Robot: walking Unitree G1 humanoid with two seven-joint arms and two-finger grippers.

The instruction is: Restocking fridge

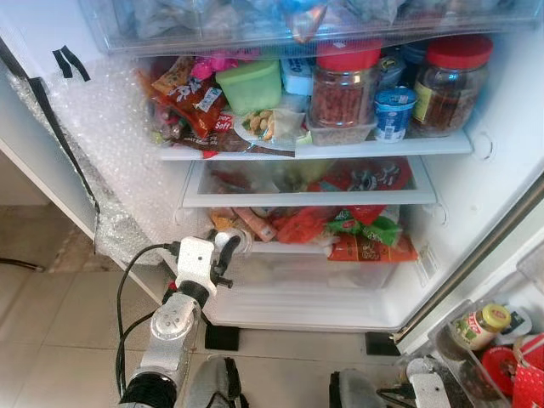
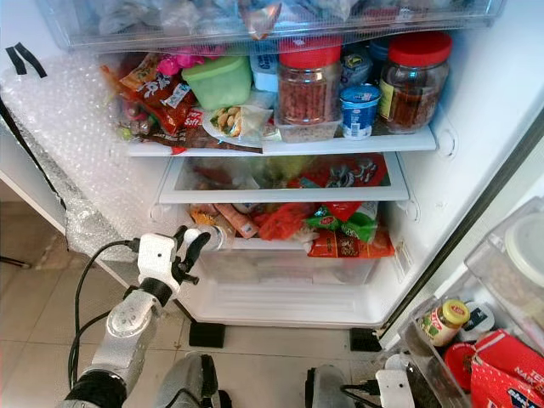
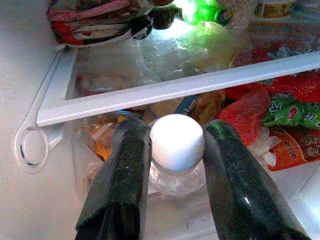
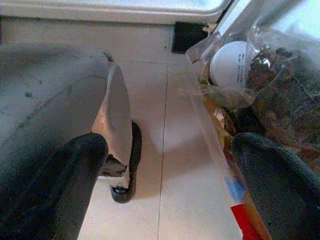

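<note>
Low at the left, left hand (image 1: pixel 228 246) reaching into the open fridge (image 1: pixel 489 144), fingers (image 3: pixel 125 170) closed around a clear bottle with a white cap (image 3: pixel 176 143), held at the front of the lower shelf (image 1: pixel 280 247), likely for stocking there. Bottle body visible beyond fingers. Further right, right hand (image 4: pixel 165 190) spread open, empty, hanging above the floor beside the door bin (image 1: pixel 476 340); bin contents cut off.
</note>
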